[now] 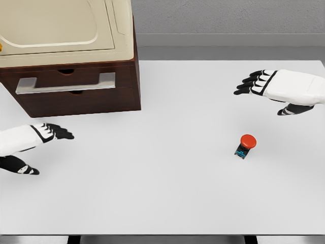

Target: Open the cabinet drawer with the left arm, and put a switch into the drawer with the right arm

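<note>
A dark brown cabinet (76, 86) with a cream top stands at the table's back left. Its drawer is closed and carries a wide grey handle (65, 84) across the front. The switch (246, 145), a small black block with a round red button on top, lies on the white table at the right. My left hand (51, 133) hovers low at the left edge, below and left of the handle, fingers stretched out and holding nothing. My right hand (254, 83) floats at the right, beyond the switch, fingers extended flat and empty.
The white table (167, 188) spans the view, with its front edge near the bottom. A grey wall and ledge run behind the table.
</note>
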`<state>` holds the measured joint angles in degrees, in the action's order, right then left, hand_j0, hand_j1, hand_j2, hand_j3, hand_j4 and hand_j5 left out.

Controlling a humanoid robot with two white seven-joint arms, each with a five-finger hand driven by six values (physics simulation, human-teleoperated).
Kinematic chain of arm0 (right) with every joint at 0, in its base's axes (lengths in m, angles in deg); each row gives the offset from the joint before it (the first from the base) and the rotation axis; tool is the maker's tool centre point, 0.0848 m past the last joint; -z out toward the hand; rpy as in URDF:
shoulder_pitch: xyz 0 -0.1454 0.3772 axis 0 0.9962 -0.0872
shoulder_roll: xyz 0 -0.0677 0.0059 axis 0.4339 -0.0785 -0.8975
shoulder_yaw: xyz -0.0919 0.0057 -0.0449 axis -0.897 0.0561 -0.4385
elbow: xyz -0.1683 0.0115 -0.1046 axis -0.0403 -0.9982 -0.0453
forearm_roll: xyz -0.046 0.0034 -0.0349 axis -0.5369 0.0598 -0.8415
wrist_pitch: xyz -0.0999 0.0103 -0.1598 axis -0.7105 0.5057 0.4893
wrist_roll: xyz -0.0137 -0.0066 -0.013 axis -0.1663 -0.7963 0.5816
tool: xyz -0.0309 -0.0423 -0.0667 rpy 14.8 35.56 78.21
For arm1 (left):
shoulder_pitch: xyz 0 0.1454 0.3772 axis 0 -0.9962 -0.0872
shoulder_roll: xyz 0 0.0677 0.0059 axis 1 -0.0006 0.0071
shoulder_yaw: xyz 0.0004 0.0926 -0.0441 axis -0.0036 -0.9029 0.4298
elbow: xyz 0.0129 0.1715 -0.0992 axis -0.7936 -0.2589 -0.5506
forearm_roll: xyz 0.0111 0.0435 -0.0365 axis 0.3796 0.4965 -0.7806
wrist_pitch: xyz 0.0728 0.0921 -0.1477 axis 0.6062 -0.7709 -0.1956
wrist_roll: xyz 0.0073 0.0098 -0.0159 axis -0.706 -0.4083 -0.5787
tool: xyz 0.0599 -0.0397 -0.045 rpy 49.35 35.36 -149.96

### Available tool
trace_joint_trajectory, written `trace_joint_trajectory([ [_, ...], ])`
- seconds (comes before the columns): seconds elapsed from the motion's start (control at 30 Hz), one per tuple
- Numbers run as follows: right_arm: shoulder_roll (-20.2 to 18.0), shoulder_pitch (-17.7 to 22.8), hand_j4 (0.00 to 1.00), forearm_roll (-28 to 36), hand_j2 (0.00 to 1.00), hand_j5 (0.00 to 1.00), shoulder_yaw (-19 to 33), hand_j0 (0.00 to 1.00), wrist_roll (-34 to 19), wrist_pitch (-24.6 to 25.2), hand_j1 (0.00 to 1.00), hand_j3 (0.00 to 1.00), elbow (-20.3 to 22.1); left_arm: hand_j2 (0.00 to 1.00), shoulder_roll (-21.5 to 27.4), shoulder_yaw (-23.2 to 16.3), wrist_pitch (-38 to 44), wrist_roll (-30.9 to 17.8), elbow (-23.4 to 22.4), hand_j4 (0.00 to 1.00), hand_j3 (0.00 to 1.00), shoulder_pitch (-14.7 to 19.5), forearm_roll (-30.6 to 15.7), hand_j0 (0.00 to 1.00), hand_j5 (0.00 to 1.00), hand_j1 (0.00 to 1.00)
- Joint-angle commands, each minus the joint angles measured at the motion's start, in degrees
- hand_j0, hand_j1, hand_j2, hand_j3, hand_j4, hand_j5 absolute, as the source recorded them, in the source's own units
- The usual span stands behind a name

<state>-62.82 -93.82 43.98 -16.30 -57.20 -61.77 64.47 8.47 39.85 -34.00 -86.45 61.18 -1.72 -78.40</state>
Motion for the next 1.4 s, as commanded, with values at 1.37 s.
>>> trace_joint_trajectory([
  [1.37,-1.1,3.0,1.0,-9.4,1.0,1.0,-10.8,1.0,0.0,0.2,1.0,1.0,2.6,1.0,-0.2,-23.4,35.2,-9.1,1.5,1.0,1.0,36.3,-33.4,1.0,1.0,1.0],
])
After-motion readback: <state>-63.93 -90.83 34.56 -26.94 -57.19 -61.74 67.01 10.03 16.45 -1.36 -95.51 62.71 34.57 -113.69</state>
